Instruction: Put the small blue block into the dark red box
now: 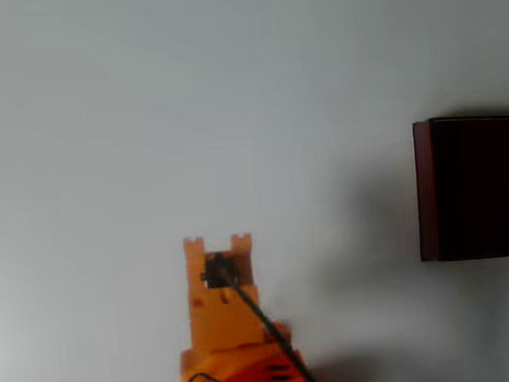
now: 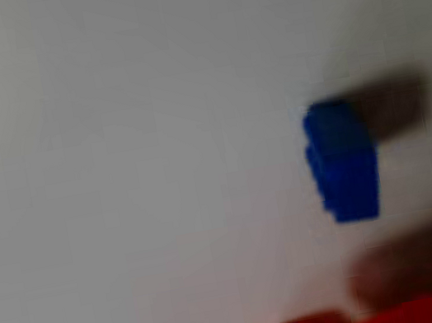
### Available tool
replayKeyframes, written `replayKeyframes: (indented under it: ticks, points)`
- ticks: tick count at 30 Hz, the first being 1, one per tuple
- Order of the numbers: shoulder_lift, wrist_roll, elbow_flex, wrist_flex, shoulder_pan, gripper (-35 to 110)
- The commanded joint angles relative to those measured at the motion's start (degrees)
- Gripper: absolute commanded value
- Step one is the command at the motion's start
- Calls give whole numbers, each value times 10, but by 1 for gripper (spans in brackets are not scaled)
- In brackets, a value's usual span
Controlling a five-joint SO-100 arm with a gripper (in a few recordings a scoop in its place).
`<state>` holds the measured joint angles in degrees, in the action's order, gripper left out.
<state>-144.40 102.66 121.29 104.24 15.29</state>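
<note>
Overhead view gives you the dark red box (image 1: 474, 187) at the table's right edge, partly cut off by the frame; its interior is nearly black and you can make out nothing inside it. Your orange gripper (image 1: 217, 242) sits near the bottom edge, left of centre, well apart from the box, with two short prongs pointing up the picture and a black cable running back along the arm. The jaws are partly open. Wrist view, which is blurred, shows the small blue block (image 2: 342, 160) lying on the pale table (image 2: 129, 143) right of centre, casting a shadow, apart from the orange gripper parts at the bottom edge.
</note>
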Motion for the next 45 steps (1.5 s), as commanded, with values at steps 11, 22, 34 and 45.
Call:
replayKeyframes:
  ticks: [11, 22, 34, 45]
  points:
    - [115, 133, 64, -32, 13, 25]
    - [111, -21, 160, -170, 25, 24]
    - [82, 11, 216, -149, 24, 24]
    - [64, 8, 263, -200, 0, 25]
